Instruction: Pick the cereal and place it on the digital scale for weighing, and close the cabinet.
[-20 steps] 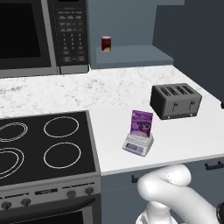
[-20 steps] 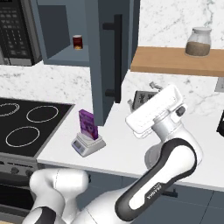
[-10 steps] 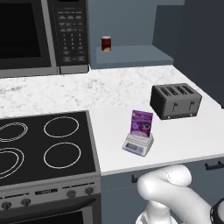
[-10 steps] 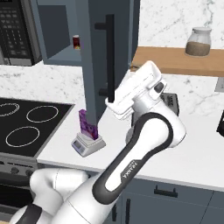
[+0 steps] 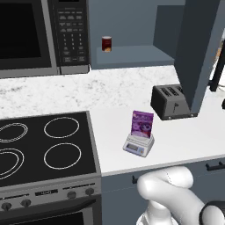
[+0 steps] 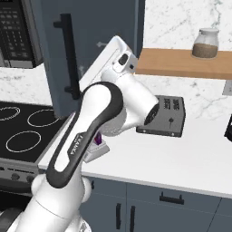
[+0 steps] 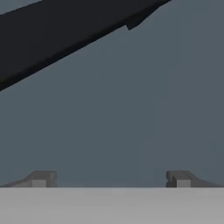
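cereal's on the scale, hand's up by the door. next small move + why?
Probably keep pushing the cabinet door toward shut. The cereal already stands on the digital scale, the door hangs partly open over the toaster, and the open gripper faces the door panel close up beside its handle.

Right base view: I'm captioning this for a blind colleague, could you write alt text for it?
A white robot arm reaches up against a half-open dark blue-grey cabinet door with a black bar handle. Behind the arm, a purple cereal box stands on a small scale on the white counter. A black toaster sits to the right, below a wooden shelf with a jar.
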